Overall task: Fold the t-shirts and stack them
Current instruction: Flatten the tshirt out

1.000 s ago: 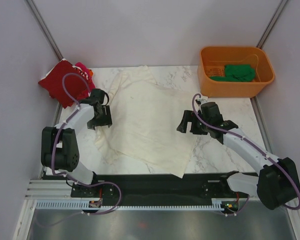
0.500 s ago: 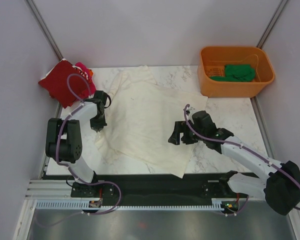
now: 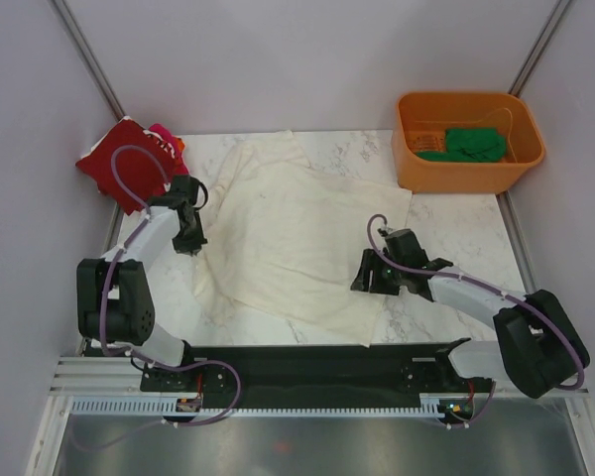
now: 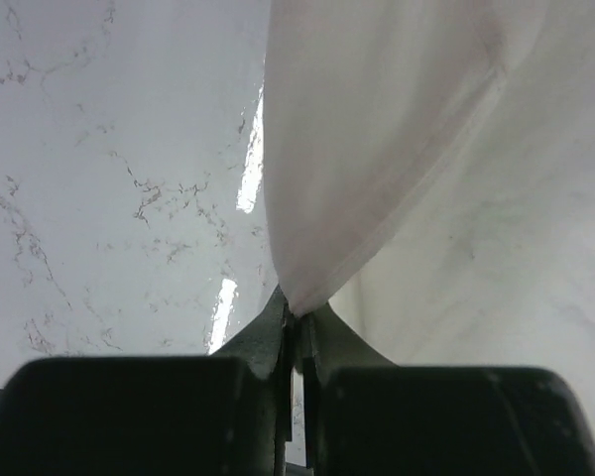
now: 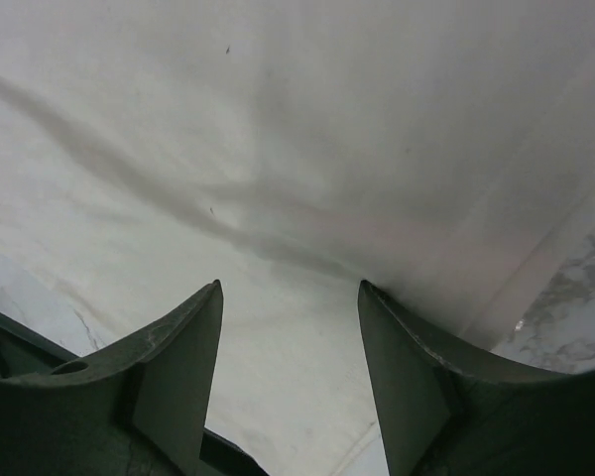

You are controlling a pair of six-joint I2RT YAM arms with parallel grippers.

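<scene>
A large cream-white t-shirt lies spread on the marble table. My left gripper sits at the shirt's left edge. In the left wrist view this gripper is shut on a pinched fold of the cream cloth. My right gripper is low over the shirt's right edge. In the right wrist view it stands open, with cream cloth under and between its fingers. A dark red t-shirt and a pink one lie bunched at the back left. A green t-shirt lies in the tub.
The orange plastic tub stands at the back right corner of the table. Grey walls with metal posts close in the back and sides. A black base rail runs along the near edge between the arm bases.
My left gripper has shut on the cream shirt's left edge. My right gripper has come down and nearer along the shirt's right edge, and its jaws have narrowed.
</scene>
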